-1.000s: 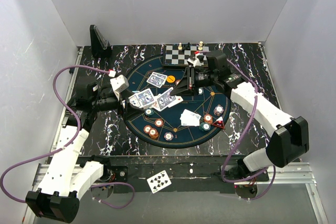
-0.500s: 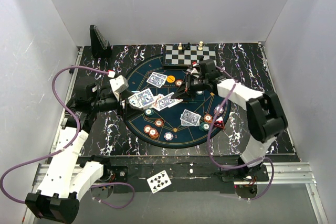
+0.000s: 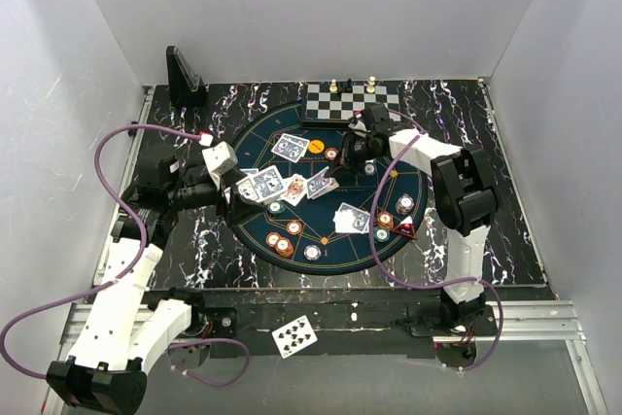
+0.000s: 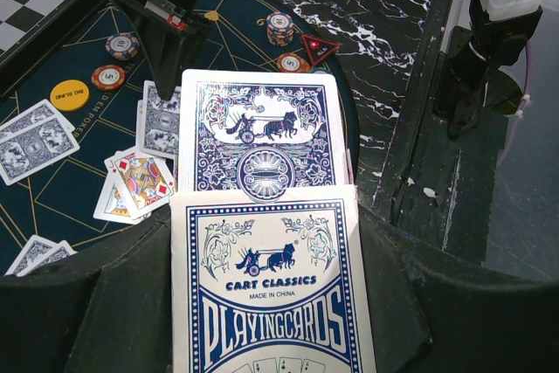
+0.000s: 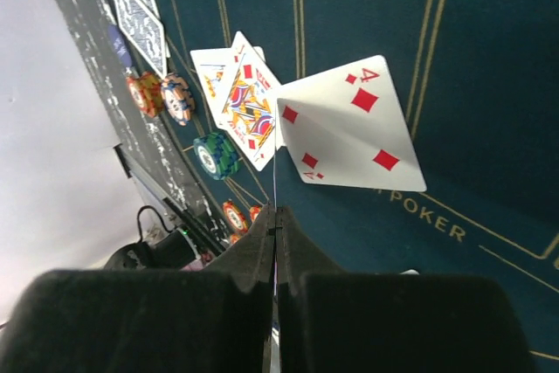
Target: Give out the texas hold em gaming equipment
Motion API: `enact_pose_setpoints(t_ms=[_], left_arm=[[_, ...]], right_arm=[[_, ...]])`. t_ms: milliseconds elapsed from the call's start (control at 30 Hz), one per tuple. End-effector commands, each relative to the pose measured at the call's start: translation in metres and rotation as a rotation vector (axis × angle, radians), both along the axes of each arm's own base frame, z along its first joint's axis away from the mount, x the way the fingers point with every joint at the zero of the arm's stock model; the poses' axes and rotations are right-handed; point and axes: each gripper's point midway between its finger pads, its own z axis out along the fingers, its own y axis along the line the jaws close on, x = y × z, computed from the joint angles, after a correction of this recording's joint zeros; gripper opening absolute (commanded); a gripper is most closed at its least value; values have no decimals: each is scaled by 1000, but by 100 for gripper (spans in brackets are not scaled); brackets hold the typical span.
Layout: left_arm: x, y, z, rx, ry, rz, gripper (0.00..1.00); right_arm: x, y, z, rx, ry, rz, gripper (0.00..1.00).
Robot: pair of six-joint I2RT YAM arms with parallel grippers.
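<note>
In the left wrist view my left gripper (image 4: 266,220) is shut on a blue-and-white playing card box (image 4: 271,286), and one blue-backed card (image 4: 258,133) sticks out of its top. From above, that gripper (image 3: 238,191) sits at the mat's left edge. My right gripper (image 5: 276,209) is shut on a thin card seen edge-on (image 5: 275,172), above the mat's middle (image 3: 342,164). A four of diamonds (image 5: 349,128) and a face card (image 5: 244,98) lie face up below it. Chips (image 3: 282,243), a yellow disc (image 3: 316,146) and a red triangular marker (image 3: 408,229) lie on the mat.
The round dark-blue mat (image 3: 364,250) fills the table's middle. Behind it is a chessboard (image 3: 340,102) with pieces. A black stand (image 3: 183,75) is at the back left. One card (image 3: 294,335) lies face up on the front rail between the arm bases.
My right gripper's jaws have closed on the card. The right arm's elbow has folded in toward the mat. The left arm has stayed put.
</note>
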Motion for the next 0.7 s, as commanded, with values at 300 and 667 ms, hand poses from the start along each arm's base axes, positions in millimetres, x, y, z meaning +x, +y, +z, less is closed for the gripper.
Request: enact_pose_setpoints(t_ms=[300, 667], left_arm=[[-4, 0, 13, -12, -48, -15, 0], [-5, -1, 15, -14, -47, -16, 0]], right_arm=[[-14, -12, -41, -174, 68, 60, 9], [-11, -16, -26, -264, 10, 85, 47]])
